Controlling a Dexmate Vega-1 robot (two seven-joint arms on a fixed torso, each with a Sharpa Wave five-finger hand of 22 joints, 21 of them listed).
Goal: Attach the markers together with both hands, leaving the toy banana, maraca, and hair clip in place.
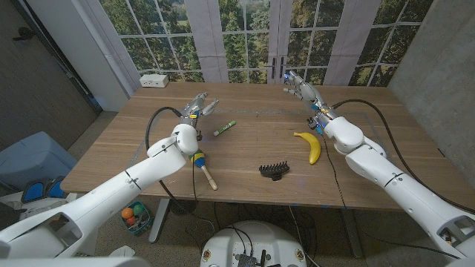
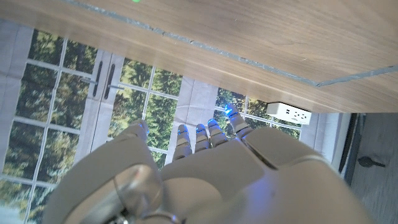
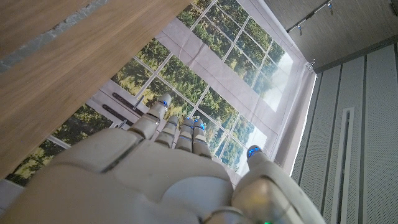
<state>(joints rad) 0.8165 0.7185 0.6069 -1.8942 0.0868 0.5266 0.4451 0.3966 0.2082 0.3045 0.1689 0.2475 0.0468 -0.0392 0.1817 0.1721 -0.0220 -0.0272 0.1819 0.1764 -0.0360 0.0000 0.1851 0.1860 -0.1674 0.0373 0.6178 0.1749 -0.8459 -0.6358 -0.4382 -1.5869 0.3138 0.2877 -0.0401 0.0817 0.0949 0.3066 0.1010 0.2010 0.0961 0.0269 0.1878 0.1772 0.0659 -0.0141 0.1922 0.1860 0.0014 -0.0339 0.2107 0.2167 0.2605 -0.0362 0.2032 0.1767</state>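
— Where's the marker, and how does it lie?

— One green marker (image 1: 225, 128) shows on the wooden table (image 1: 245, 159), left of the middle, just beside the left hand (image 1: 200, 104). Its long axis runs slantwise, one end toward the far right, the other toward the near left. I can't tell which end is the cap.

— And the other things?

— One of each. A yellow toy banana (image 1: 312, 146), smooth and curved, lies right of the middle, its long axis running near to far. A black hair clip (image 1: 273, 171) with a toothed edge sits toward the near side, between banana and maraca. The maraca (image 1: 202, 168) has a coloured rounded head and a pale stick handle pointing toward the near edge; the left arm hides part of it.

— The hands?

— Both are raised over the far half of the table, well apart, fingers spread, holding nothing. The right hand (image 1: 300, 87) is beyond the banana. A white power strip (image 1: 154, 80) lies at the far left corner.
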